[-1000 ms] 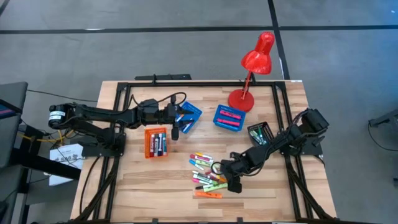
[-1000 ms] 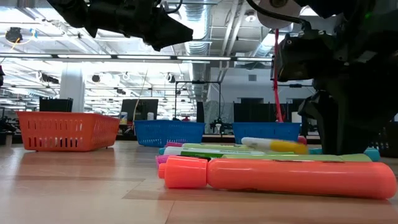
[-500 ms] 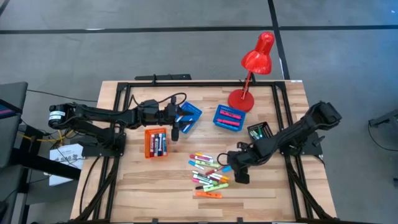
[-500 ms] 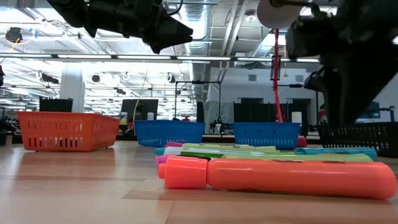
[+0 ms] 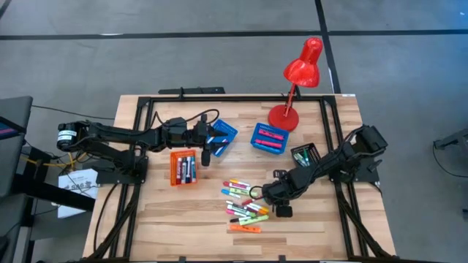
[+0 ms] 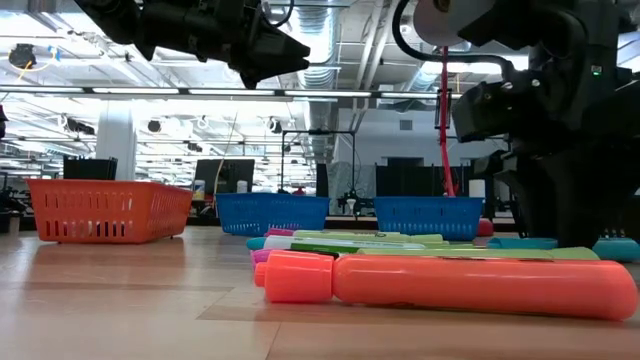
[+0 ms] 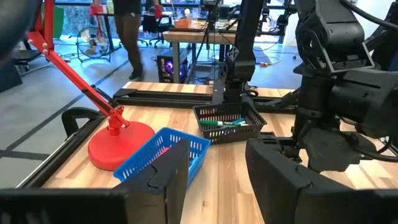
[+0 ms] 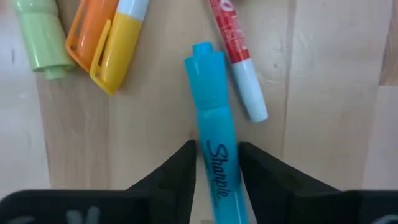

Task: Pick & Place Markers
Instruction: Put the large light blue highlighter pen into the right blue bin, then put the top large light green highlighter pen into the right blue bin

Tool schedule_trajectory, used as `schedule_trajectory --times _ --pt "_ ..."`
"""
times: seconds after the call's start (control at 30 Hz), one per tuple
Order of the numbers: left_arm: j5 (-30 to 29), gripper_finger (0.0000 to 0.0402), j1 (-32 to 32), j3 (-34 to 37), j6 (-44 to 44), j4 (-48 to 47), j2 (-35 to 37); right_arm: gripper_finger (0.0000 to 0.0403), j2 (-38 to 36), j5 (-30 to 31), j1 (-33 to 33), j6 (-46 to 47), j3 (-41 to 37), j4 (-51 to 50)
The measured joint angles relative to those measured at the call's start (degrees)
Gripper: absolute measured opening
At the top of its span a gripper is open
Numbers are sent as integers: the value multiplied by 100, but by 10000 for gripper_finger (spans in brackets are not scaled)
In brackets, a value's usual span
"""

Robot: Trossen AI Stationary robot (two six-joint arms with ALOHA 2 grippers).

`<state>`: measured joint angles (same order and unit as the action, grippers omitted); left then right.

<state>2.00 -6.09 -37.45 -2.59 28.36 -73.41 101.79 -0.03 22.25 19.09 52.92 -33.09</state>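
Observation:
Several bright markers lie in a loose pile on the wooden table near its near edge; an orange one fills the low view. My right gripper is down at the pile's right side, closing on a blue marker that lies beside a red-and-white one and a yellow one. My left gripper hovers open and empty over the left blue tray. My right gripper is closing its two fingers around the blue marker at the lettered barrel, behind the cap. The fingers come from above, pointing down, one on each long side. The marker lies flat on the table, cap end pointing away from the gripper.
An orange tray holding markers, a second blue tray with pink ones and a black tray with green ones sit across the table's middle. A red desk lamp stands at the far edge. Black frame rails run along both sides.
My right arm rose and swung toward the table's right, then came back down at the pile's right side, a little farther from the near edge than a second ago. A yellow-and-white marker seen in the low view a second ago no longer shows there.

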Motion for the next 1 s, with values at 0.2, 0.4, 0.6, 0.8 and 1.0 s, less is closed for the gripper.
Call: schedule_trajectory --times 0.2,0.4,0.6,0.8,1.0 --pt "-2 155 0 0 -9 2 0 52 -754 66 -164 -291 179 -85" --pt "-2 155 0 2 -9 2 0 45 -1776 1053 -519 -1482 280 -82" --pt "-2 155 -2 2 -9 1 0 80 -2310 3478 -1300 -1835 291 -64" --pt "-2 155 -2 4 -9 2 0 86 -1964 2795 -2447 -1052 296 -318" --pt "-2 155 -2 4 7 0 0 61 -1037 2218 -3105 -1207 294 -695"
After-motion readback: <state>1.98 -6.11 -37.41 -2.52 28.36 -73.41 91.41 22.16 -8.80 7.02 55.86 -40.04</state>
